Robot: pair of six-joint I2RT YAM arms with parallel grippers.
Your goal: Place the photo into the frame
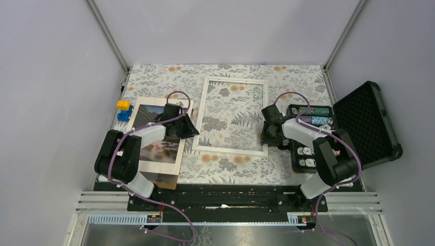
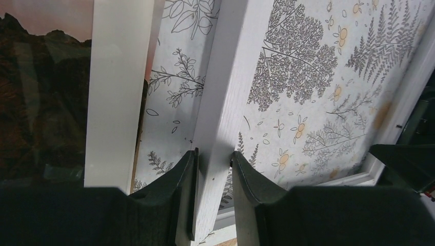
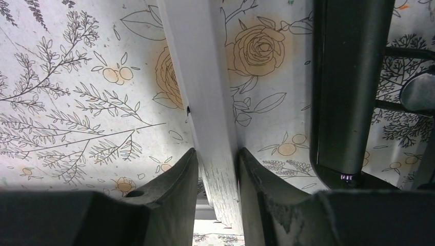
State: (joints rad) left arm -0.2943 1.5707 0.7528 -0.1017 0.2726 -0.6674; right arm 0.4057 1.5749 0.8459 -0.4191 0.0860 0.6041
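Note:
The white frame [image 1: 233, 149] lies flat on the floral cloth at the table's middle, and the cloth shows through it. My left gripper [image 1: 190, 131] is shut on the frame's left rail [image 2: 225, 92]; in the left wrist view my left gripper [image 2: 213, 154] has a finger on each side of the rail. My right gripper [image 1: 266, 135] is shut on the right rail [image 3: 202, 87], and it also shows in the right wrist view [image 3: 216, 151]. The photo [image 1: 146, 110] lies left of the frame under a white mat [image 1: 154, 166], partly hidden by my left arm. Its dark landscape shows in the left wrist view [image 2: 41, 97].
A brown backing board [image 1: 166, 180] pokes out below the mat. A blue and yellow toy [image 1: 123, 110] sits at the far left. An open black case [image 1: 359, 125] with poker chips [image 1: 314, 114] stands just right of the frame; its edge [image 3: 343, 87] is close to my right gripper.

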